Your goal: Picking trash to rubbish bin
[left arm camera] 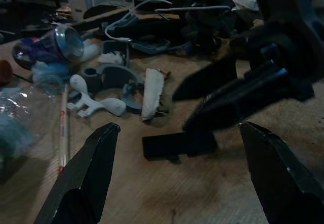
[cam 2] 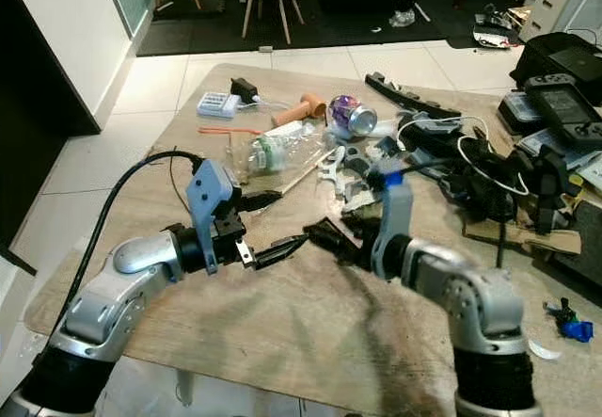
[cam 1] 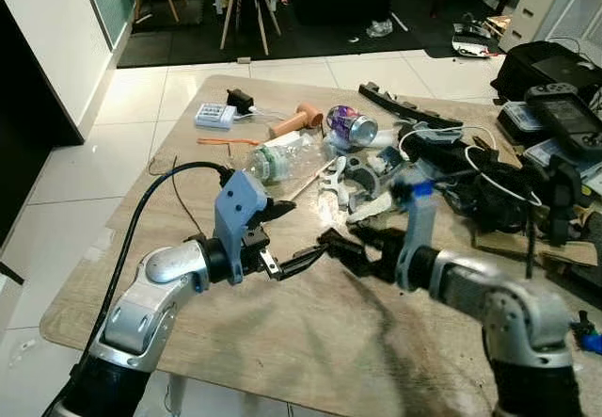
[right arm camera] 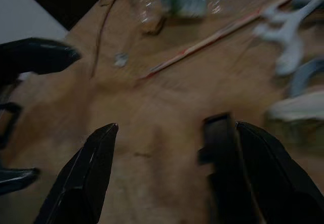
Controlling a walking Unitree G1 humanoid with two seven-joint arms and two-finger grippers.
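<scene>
**Over the desk: two grippers meet at a small black scrap**

Over the wooden desk [cam 1: 282, 342], left of the small black piece [left arm camera: 174, 144], the left gripper [cam 1: 299, 238] hovers low with its fingers [left arm camera: 86, 178] spread wide and holding nothing. The black piece is up off the bare wood, between the two grippers and just in front of the clutter. Right of it, the right gripper [cam 1: 343, 246] reaches in with its fingers [right arm camera: 88, 173] also parted; one of them is right at the piece, though contact cannot be told.

Behind the piece lie a clear plastic bottle [cam 1: 282, 161], a crushed can [cam 1: 350, 125] and a white crumpled scrap [left arm camera: 152, 92].

The piece looks rigid, light and flat, probably plastic, so it may slide off the finger. Pinching it across its narrow sides seems safest.
</scene>
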